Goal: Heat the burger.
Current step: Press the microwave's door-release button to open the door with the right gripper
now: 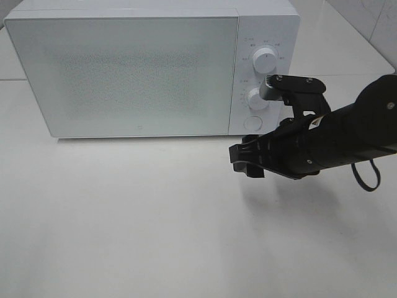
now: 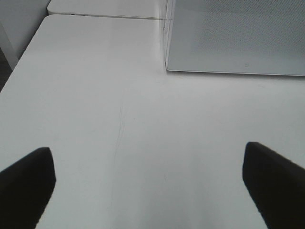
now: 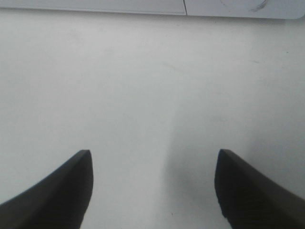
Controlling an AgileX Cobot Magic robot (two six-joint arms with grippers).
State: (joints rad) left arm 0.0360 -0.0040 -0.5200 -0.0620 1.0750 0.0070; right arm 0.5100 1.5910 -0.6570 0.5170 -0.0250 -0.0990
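Note:
The burger is out of view in every frame. A white microwave (image 1: 142,68) stands at the back of the table with its frosted door shut; its front corner (image 2: 228,43) and lower edge (image 3: 143,5) show in the wrist views. My right gripper (image 1: 247,162) hovers low over the table just in front of the microwave's control panel, its fingers (image 3: 57,191) spread apart with nothing between them. My left gripper (image 2: 147,186) is open over bare table to the left of the microwave, and it does not appear in the high view.
Two round knobs (image 1: 265,61) and a round button (image 1: 252,122) sit on the microwave's right-hand panel. The white table (image 1: 124,217) stretches in front. A black cable (image 1: 367,177) loops off the right arm. A tiled wall rises at the back right.

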